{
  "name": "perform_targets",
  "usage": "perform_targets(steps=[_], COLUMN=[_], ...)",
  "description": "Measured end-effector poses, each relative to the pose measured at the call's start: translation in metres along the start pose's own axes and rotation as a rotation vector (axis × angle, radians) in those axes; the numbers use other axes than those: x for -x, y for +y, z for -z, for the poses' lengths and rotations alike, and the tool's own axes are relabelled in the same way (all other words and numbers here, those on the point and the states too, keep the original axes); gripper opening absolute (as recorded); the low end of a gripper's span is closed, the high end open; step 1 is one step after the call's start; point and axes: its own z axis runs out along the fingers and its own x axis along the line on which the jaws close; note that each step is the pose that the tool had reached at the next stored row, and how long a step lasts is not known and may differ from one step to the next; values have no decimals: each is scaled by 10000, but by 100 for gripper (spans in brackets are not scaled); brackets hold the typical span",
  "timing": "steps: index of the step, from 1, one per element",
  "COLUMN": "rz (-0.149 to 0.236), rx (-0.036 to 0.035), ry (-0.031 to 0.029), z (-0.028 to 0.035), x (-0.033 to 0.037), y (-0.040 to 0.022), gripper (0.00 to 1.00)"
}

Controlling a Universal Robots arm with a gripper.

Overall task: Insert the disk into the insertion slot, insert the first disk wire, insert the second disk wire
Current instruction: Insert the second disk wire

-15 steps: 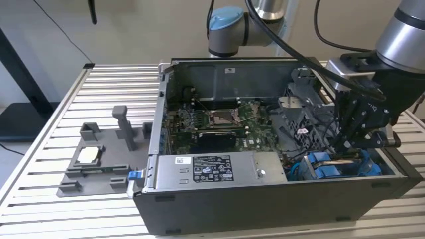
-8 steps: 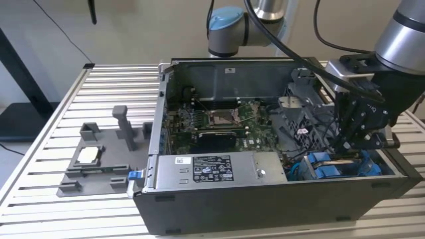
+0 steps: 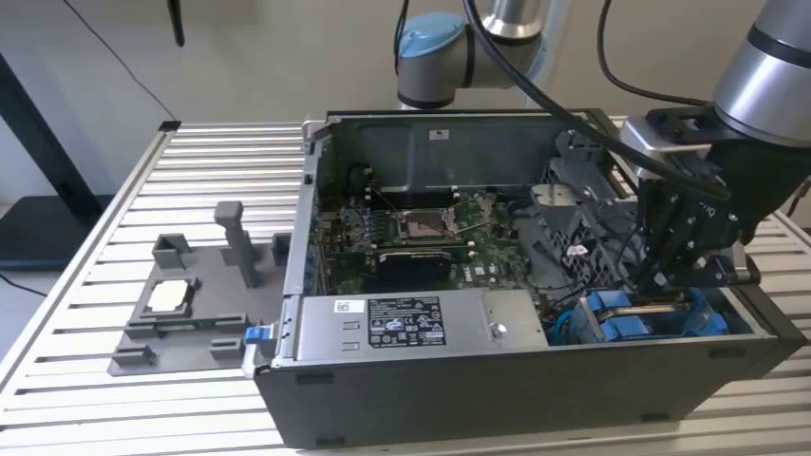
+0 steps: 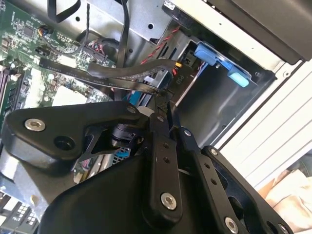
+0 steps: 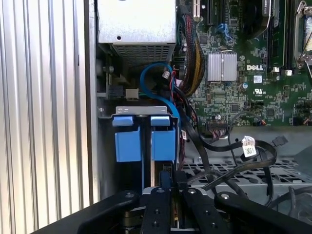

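My gripper (image 3: 671, 280) is lowered into the open computer case at the exterior view's right, just above the insertion slot (image 3: 633, 318). The slot is a grey bay with bright blue tabs (image 5: 129, 144), which also show in the second wrist view (image 4: 214, 54). Blue carrier ends sit inside the bay; the disk's silver body is hidden. In the second wrist view the gripper (image 4: 164, 105) is shut on the end of a flat black disk wire (image 4: 112, 73). In the first wrist view the gripper (image 5: 174, 187) holds the black connector (image 5: 178, 176) close beside the right-hand blue tab (image 5: 163, 141).
A grey metal box with a sticker (image 3: 393, 323) fills the case's front. The green board with its square socket (image 3: 421, 225) lies behind. Loose black cables (image 5: 229, 146) hang beside the bay. A grey fixture (image 3: 178, 313) stands on the slatted table (image 3: 76, 380).
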Motion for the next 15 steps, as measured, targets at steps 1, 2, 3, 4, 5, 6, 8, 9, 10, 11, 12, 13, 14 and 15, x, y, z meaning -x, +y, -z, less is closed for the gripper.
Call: perform_targets(steps=[1, 2, 3, 4, 5, 6, 8, 9, 10, 11, 12, 13, 14, 15], rz=[0, 0, 0, 0, 0, 0, -1, 0, 0, 0, 0, 0, 0, 0], rx=[-1, -1, -3, -4, -5, -5, -6, -6, -6, -6, -6, -6, -6, -6], ry=[0, 0, -1, 0, 0, 3, 6, 4, 2, 1, 1, 2, 2, -1], z=[-5, -11, -17, -23, -30, -33, -36, -37, -38, -39, -39, -39, -39, -41], x=[0, 0, -1, -1, -1, -1, -1, -1, -1, -1, -1, -1, -1, -1], y=[0, 0, 0, 0, 0, 0, 0, 0, 0, 0, 0, 0, 0, 0], gripper=[16, 16, 16, 16, 16, 16, 16, 16, 16, 16, 16, 16, 16, 16])
